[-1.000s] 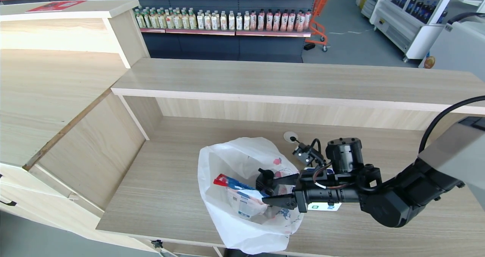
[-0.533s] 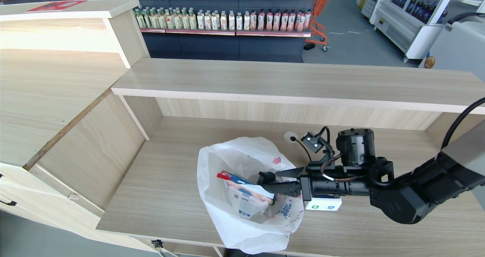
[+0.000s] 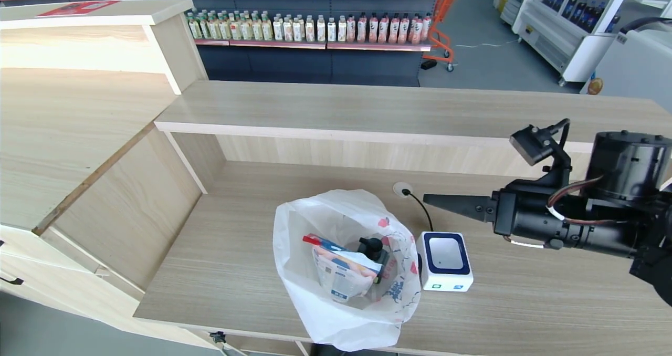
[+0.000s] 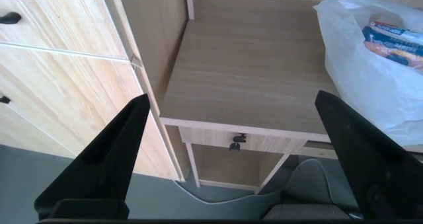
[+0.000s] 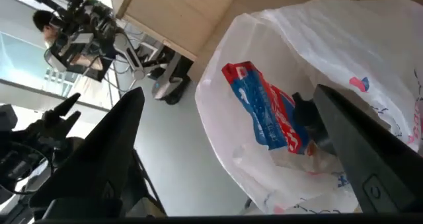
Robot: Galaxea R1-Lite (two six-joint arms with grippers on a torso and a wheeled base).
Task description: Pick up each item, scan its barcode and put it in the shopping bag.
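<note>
Light wooden desk holds a white plastic shopping bag at its front edge, with a white square scanner just beside it. Right gripper and left gripper are wide open, holding nothing.

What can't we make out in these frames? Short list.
Head view: black-capped bottle in the shopping bag, body hidden behind the pouch.
Head view: anything beneath the pouch, hidden by it and the bag's walls.
Left wrist view: most of the bag, cut off by the picture's edge.
Head view: pouch print, too small.
</note>
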